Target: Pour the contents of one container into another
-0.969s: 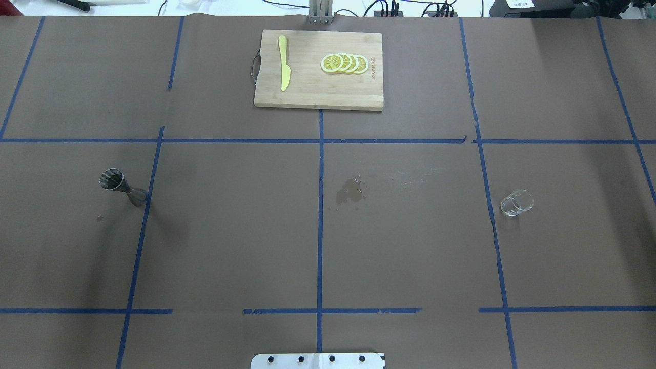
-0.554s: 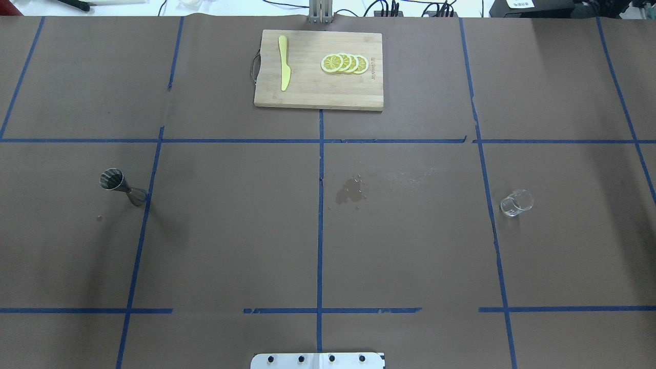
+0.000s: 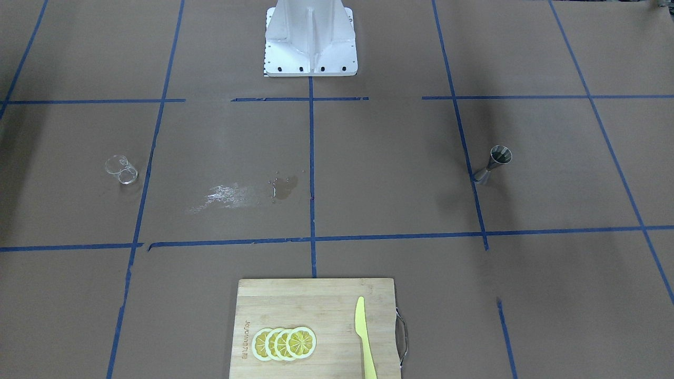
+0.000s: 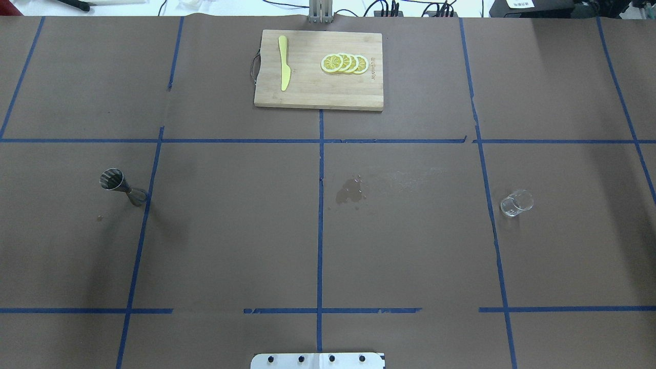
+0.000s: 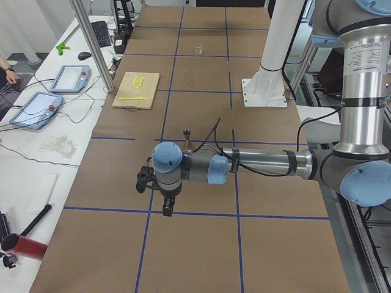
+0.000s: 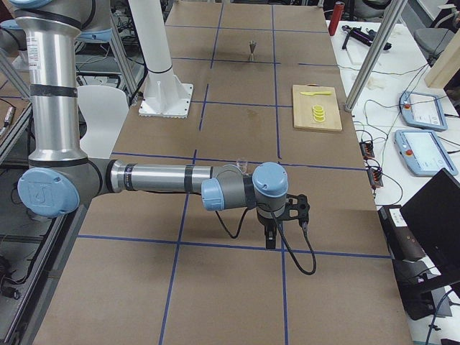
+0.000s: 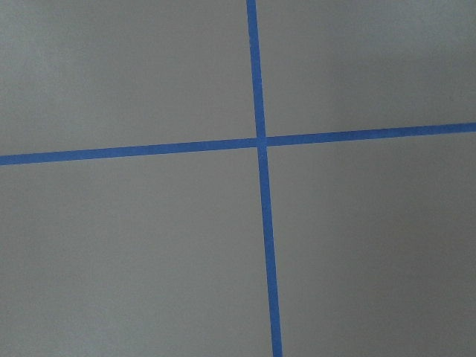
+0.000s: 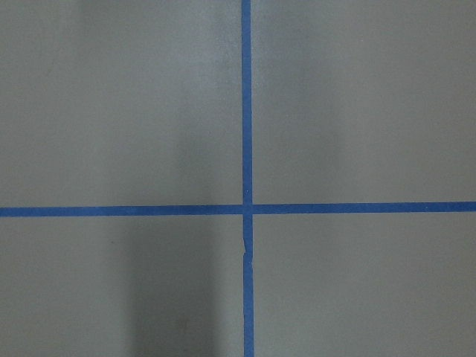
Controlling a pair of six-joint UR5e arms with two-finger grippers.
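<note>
Jigger (image 4: 123, 188), glass cup (image 4: 516, 203) perhaps empty, well apart, left claw (image 5: 166, 209), right claw (image 6: 270, 242), spread untellable.

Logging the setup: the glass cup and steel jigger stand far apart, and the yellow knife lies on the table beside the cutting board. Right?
No: the overhead view shows the yellow knife on the cutting board itself. The glass cup and steel jigger do stand far apart.

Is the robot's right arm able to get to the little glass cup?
Probably yes. The glass cup stands alone on the table on that arm's side, with nothing crowding it, and the right gripper hangs above the table not far off.
</note>
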